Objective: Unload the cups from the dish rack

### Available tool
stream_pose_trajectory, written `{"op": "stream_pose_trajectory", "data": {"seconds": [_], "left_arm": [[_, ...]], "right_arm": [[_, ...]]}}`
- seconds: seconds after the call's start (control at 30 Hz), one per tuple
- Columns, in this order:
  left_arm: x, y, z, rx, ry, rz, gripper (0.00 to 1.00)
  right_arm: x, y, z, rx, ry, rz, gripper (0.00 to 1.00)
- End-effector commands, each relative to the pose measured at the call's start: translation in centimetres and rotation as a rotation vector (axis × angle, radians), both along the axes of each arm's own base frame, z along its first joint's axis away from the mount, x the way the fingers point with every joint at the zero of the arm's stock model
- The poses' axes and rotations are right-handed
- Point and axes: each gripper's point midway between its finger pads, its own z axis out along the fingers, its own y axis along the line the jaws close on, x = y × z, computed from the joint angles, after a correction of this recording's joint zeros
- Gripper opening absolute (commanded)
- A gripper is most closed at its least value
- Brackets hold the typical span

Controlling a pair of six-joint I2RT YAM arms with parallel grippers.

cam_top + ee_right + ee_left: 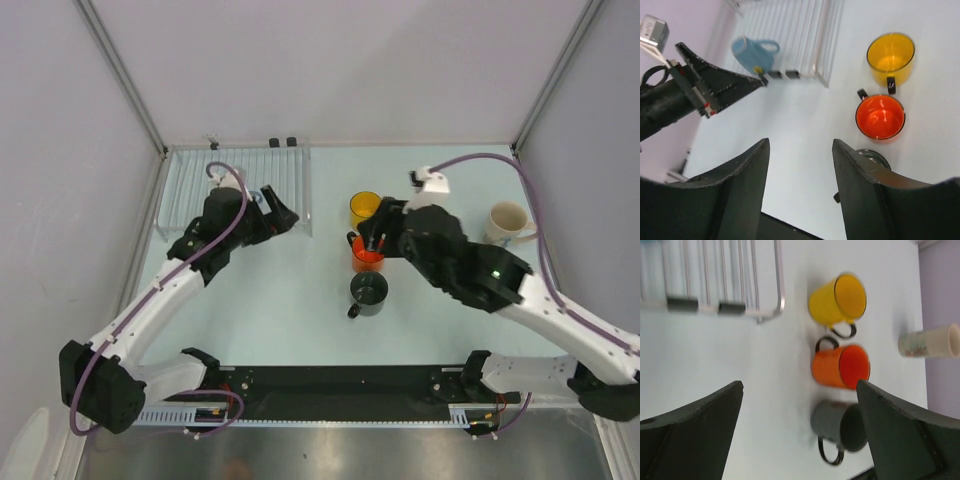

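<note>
The clear dish rack (190, 185) stands at the back left, and a light blue cup (752, 52) lies in it, seen in the right wrist view. My left gripper (283, 212) hovers wide open over the rack's right end, holding nothing. On the table to the right a yellow cup (364, 207), an orange cup (367, 256) and a dark grey cup (368, 292) stand in a row. A cream cup (507, 222) sits far right. My right gripper (372, 240) is open high above the orange cup, nothing between its fingers.
Pale walls with metal corner posts close in the table at the back and both sides. A black rail (340, 385) with both arm bases runs along the near edge. My right arm reaches over the table between the cup row and the cream cup.
</note>
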Motion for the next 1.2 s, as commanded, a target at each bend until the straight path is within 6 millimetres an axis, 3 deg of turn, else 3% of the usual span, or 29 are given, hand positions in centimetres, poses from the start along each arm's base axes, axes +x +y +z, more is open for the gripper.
{"op": "stream_pose_trajectory", "data": {"seconds": [0.0,0.03,0.1,0.17,0.2,0.23,0.3,0.43,0.7,0.83,1.0,1.17], "left_arm": [[5.2,3.4,2.9,0.190,-0.092,0.143,1.00],[6.4,4.0,4.4,0.203,-0.116,0.176,1.00],[9.2,5.4,4.6,0.286,-0.116,0.244,1.00],[10.8,6.8,3.9,0.367,-0.086,0.304,1.00],[12.2,8.1,2.4,0.435,-0.046,0.356,1.00],[13.2,8.6,3.5,0.448,-0.057,0.385,1.00],[15.3,10.3,3.2,0.500,-0.032,0.451,1.00],[16.7,13.0,2.2,0.556,0.054,0.537,1.00],[17.0,15.2,0.6,0.553,0.149,0.618,1.00],[17.2,15.2,-0.6,0.568,0.177,0.602,1.00],[16.8,14.6,-4.3,0.553,0.262,0.559,1.00],[16.3,14.2,-6.1,0.534,0.293,0.547,1.00]], "right_arm": [[0.0,-3.3,0.0,0.004,-0.088,-0.043,0.59],[-0.2,-3.3,-0.1,0.019,-0.090,-0.028,0.60],[-0.5,-3.5,-1.0,0.031,-0.092,-0.016,0.60],[-0.5,-3.4,-1.3,0.029,-0.100,-0.007,0.60],[-0.5,-3.3,-1.8,0.021,-0.096,-0.002,0.60],[-0.4,-3.3,-2.0,0.013,-0.095,0.000,0.60],[-0.1,-3.1,-2.5,-0.010,-0.090,0.001,0.60],[0.5,-2.6,-3.2,-0.034,-0.085,0.009,0.60],[1.9,-2.0,-4.4,-0.030,-0.050,0.032,0.60],[2.5,-2.2,-5.1,-0.030,-0.027,0.028,0.59],[2.8,-2.5,-5.8,-0.025,-0.005,0.022,0.59],[2.9,-2.6,-6.4,-0.024,0.015,0.017,0.59]]}}
